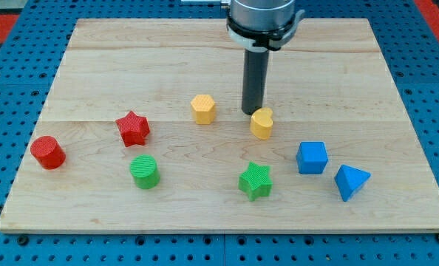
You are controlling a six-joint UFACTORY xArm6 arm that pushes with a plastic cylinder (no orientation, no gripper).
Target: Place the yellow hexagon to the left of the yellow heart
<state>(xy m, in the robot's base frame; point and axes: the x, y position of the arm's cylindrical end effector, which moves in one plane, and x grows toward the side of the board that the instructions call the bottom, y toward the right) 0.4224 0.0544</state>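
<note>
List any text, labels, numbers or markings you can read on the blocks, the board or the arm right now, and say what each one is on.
None: no readable word, number, brand or sign appears anywhere in the camera view.
The yellow hexagon, yellow heart and the other blocks show plain ribbed faces.
The wooden board shows only grain.
The rod down to my tip, just at the heart's upper left, is unmarked.

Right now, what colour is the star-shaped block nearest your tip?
Green: the green star, toward the view's bottom from my tip, clear in the camera view.
</note>
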